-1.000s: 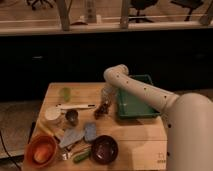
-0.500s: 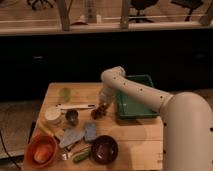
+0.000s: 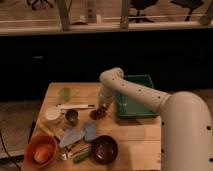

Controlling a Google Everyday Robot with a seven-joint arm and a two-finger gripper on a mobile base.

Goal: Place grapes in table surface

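The grapes [image 3: 97, 114] are located on the table surface [image 3: 130, 131], just left of the green tray [image 3: 134, 107]. The gripper [image 3: 103, 103] is positioned directly above them; whether it is open or closed cannot be told.

Your robot's arm [image 3: 150, 97], thick cream-white tube, smooth rounded elbow, small dark screw holes dotted along its casing, narrowing to the gripper [image 3: 102, 106] over the table surface [image 3: 135, 135]

end effector [image 3: 103, 105] seemingly over grapes [image 3: 97, 114], left of tray [image 3: 131, 107]
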